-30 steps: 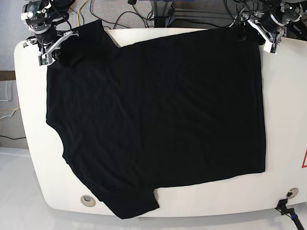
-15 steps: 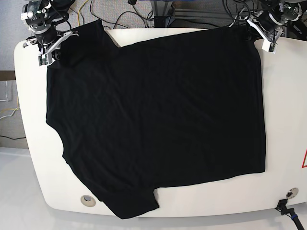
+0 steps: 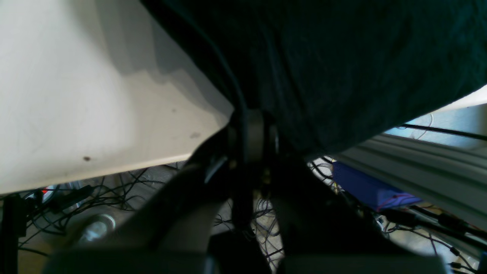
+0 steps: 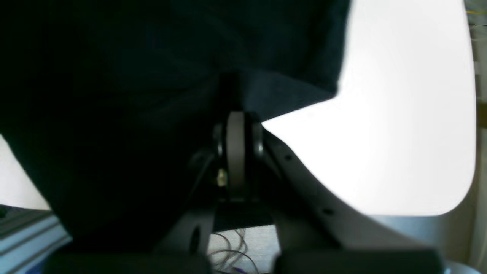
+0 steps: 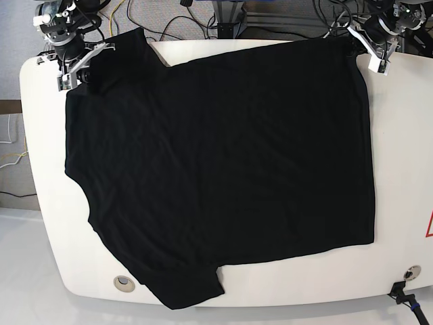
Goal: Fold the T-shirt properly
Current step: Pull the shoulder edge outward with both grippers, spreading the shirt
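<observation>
Base view shows the T-shirt [image 5: 216,169] spread flat, plain black side up, across the white bench [image 5: 406,169], with one sleeve reaching toward the near edge and its far edge running along the bench's back rim. At the far corners, the left hand [image 5: 360,46] is pressed together, pinching the shirt's shoulder, with that pinch also seen in its wrist view where the dark cloth [image 3: 342,68] sits over the bench edge. The right hand [image 5: 76,68] is likewise closed on the cloth at the other far corner, at the hem.
</observation>
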Robot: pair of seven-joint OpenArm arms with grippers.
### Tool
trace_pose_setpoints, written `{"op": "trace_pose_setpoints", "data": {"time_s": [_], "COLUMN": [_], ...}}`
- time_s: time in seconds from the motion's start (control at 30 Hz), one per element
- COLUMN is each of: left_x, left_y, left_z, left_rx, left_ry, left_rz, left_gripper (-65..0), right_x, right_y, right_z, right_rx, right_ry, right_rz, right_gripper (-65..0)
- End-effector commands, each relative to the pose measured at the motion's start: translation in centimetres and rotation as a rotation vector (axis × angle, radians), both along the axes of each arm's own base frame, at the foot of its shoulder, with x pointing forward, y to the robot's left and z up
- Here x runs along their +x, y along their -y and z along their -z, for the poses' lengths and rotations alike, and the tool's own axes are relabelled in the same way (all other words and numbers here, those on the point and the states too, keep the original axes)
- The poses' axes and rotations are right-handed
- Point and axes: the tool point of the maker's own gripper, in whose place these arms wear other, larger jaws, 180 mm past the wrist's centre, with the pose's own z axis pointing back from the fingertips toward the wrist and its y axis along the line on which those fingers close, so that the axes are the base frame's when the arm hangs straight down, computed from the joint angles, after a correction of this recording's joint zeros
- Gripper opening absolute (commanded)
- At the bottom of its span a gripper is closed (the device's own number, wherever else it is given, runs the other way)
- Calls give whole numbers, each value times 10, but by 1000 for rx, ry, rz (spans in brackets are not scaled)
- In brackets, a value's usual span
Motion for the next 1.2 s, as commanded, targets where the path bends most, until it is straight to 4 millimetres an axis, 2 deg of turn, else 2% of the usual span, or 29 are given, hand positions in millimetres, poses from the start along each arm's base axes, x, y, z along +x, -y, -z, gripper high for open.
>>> {"op": "trace_pose_setpoints", "data": {"time_s": [0.0, 0.2, 0.4, 0.63, 0.7, 0.8, 1.0, 1.17], "left_x": [0, -1, 8, 53, 62, 85, 133, 162], "left_y": [-3, -4, -9, -15, -16, -18, -30, -38], "left_z": [-10, -25, -37, -58, -61, -69, -93, -111], "left_rx": [32, 73, 107, 122, 128, 150, 236, 280], "left_ry": [11, 28, 62, 189, 203, 230, 307, 346], "left_rz": [27, 75, 102, 92, 92, 96, 95, 80], "left_gripper": [-650, -650, -650, -650, -650, -650, -650, -650], "right_x": [1, -18, -29, -34, -31, -22, 10, 33], "right_y": [-4, -16, -32, -54, -56, -49, -43, -43], "right_z": [-6, 2, 7, 8, 2, -12, -39, -52], "right_rx": [13, 50, 88, 144, 182, 217, 258, 261], "right_ry": [32, 0, -19, -19, 12, 75, 189, 260], "right_rz": [5, 32, 9, -53, -53, -53, -101, -112], "right_gripper": [-650, -650, -650, -650, -650, -650, -650, -650]}}
